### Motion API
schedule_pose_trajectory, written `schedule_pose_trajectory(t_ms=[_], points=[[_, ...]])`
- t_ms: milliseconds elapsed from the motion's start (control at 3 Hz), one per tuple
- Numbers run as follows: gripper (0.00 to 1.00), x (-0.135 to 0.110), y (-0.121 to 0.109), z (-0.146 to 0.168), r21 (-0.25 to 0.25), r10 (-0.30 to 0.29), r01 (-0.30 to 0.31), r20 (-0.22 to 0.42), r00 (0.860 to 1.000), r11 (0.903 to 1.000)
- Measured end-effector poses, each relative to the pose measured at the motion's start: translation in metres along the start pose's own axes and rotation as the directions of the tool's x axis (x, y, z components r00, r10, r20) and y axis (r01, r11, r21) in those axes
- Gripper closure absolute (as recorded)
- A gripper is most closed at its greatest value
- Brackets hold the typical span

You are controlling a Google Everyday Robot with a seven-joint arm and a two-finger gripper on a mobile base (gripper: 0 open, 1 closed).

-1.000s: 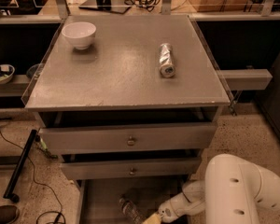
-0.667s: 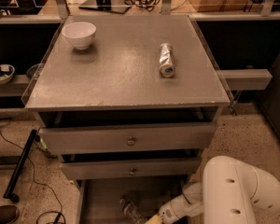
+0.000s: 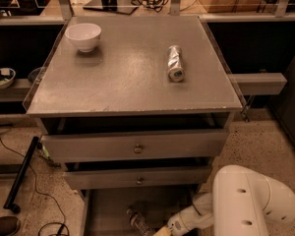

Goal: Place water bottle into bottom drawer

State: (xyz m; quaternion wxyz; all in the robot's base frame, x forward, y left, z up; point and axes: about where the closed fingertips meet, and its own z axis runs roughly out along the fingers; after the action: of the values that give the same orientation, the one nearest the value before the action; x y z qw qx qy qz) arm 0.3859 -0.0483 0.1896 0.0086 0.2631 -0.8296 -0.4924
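A big grey cabinet (image 3: 132, 82) fills the middle. Its flat top is wide and a bit shiny.

At the near right is the robot's fat white arm (image 3: 246, 203). It bends down low and reaches left, into the bottom of the cabinet.

The cabinet has three drawers at the front. The top drawer (image 3: 88, 146) is pulled out a little and has a small round knob. The middle drawer (image 3: 98, 178) sits under it, also out a little, with its own small knob. The bottom drawer (image 3: 108, 210) is the lowest one. It is pulled out far, and you can see its plain flat floor.

On the floor at the near left, a long black pole (image 3: 20, 173) lies at a slant. A thin black cord (image 3: 39, 195) curls beside it. A brown shoe (image 3: 4, 225) peeks in at the near left corner.

A white bowl (image 3: 83, 36) stands on the far left part of the cabinet top. A silver can (image 3: 175, 63) lies on its side on the right part of the top, well apart from the bowl. A small dish (image 3: 1, 76) sits on a low shelf to the left of the cabinet.

The water bottle (image 3: 136, 222) is down inside the bottom drawer, near its middle, and it looks tipped over. The gripper (image 3: 161, 231) is at the end of the white arm, low in the same drawer, just to the right of the bottle. I cannot tell if it is wide, narrow or holding the bottle.
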Motion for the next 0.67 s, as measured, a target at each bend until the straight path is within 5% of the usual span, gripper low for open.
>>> schedule_pose_trajectory(t_ms=[667], points=[[0.35, 0.0, 0.0, 0.0001, 0.0, 0.0, 0.0, 0.0, 1.0, 1.0]])
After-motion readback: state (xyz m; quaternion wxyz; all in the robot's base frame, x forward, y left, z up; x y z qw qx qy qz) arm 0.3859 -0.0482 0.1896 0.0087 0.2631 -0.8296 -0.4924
